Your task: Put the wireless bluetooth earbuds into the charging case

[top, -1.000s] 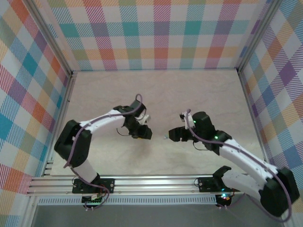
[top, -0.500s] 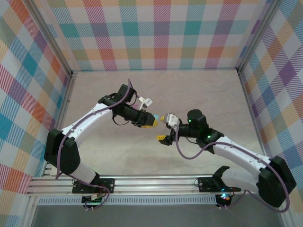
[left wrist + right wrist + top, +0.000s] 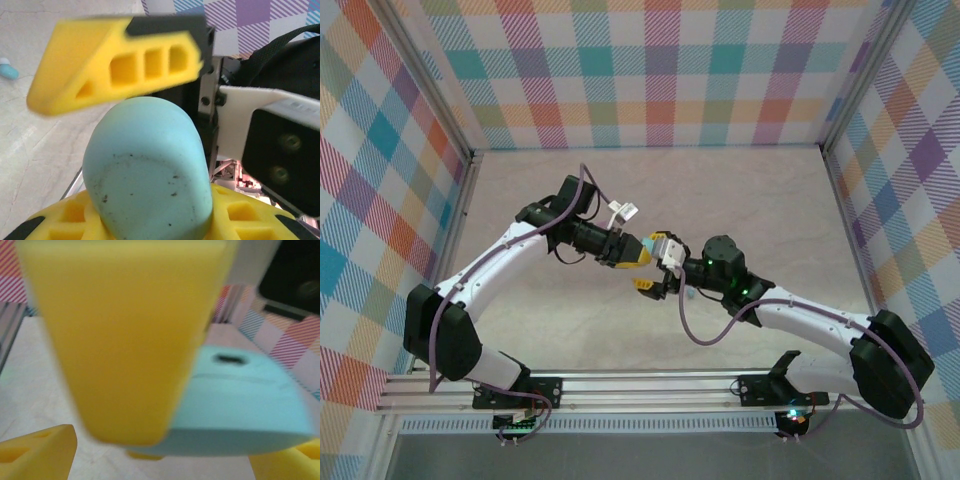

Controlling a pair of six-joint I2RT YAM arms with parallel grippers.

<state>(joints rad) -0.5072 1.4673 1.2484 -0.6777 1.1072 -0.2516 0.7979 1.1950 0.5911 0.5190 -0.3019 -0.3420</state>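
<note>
Now that the arms have met above the worktop (image 3: 770, 200), the left jaws clench the blue charging case (image 3: 145, 170) while the right jaws, newly spread, flank it, probably to take it over.

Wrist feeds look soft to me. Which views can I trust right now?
Top external: sharp, evenly lit, no glare. Left wrist: light blue case fairly sharp, upper yellow finger smeared. Right wrist: near yellow finger heavily blurred, case edges soft.

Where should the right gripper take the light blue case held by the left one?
Probably its rounded free end: the light blue case juts past the left gripper, so the open right gripper can come head-on from the opposite side.
</note>
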